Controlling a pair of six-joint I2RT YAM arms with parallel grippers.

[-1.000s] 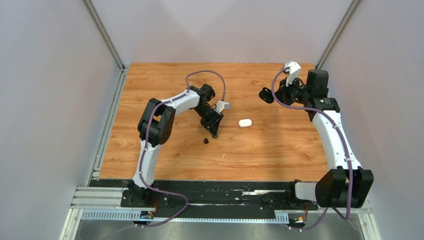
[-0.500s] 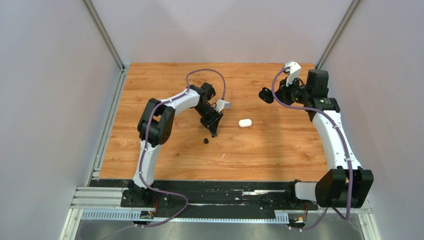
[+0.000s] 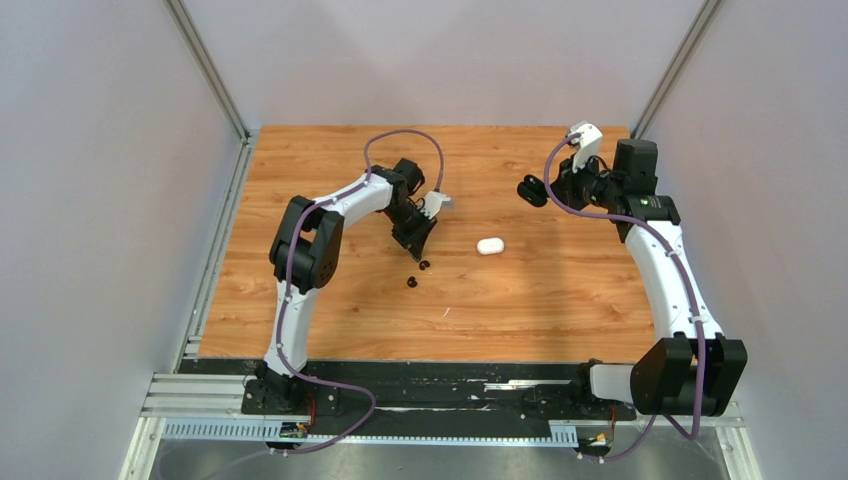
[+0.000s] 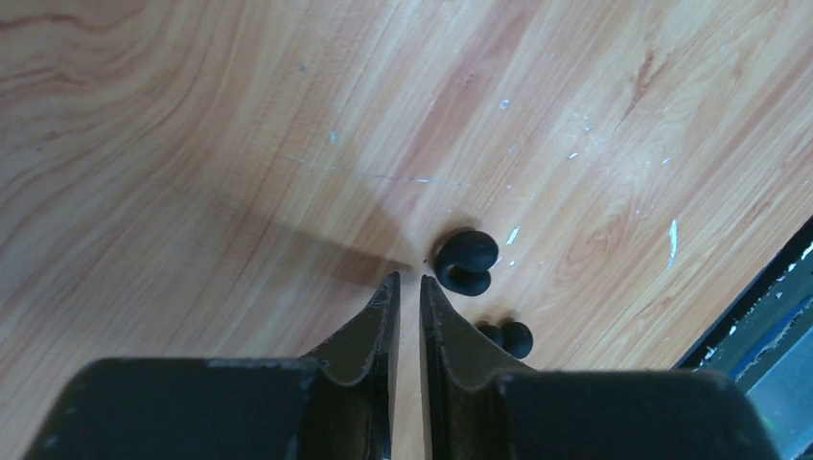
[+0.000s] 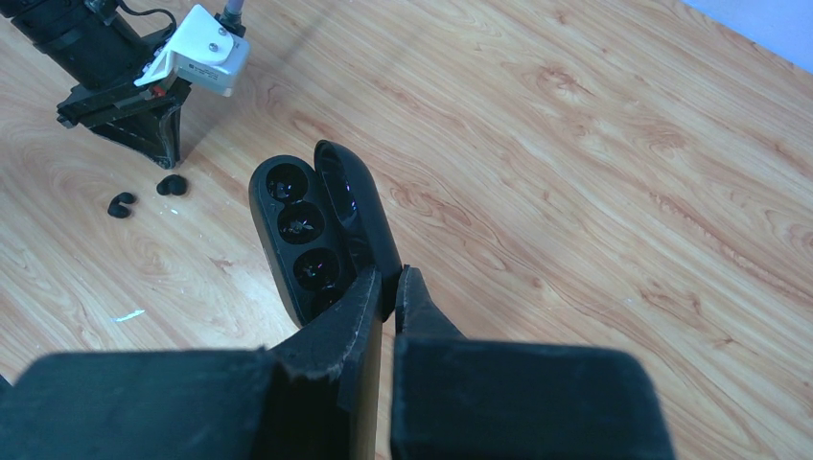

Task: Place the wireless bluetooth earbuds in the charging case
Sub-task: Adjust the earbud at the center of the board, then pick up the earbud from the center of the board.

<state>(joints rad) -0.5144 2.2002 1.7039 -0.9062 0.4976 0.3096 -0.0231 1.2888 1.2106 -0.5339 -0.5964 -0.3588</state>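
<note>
Two black earbuds lie on the wood, one (image 3: 424,265) just in front of my left gripper (image 3: 418,246), the other (image 3: 411,283) a little nearer. In the left wrist view the closer bud (image 4: 467,261) sits just right of the tips of my left gripper (image 4: 409,280), which is shut and empty; the second bud (image 4: 508,335) lies beside the right finger. My right gripper (image 5: 388,278) is shut on the hinge end of the open black charging case (image 5: 321,230), held above the table at the far right (image 3: 531,190). Its sockets look empty. No white earbuds show.
A closed white pill-shaped case (image 3: 490,245) lies on the table right of the black buds. The right wrist view shows both buds (image 5: 173,184) (image 5: 121,204) and the left gripper (image 5: 144,120) at its upper left. Grey walls surround the table.
My left gripper has drawn back toward the far side of the table. A second black earbud now shows on the wood where its tips were. The right arm has not moved.
</note>
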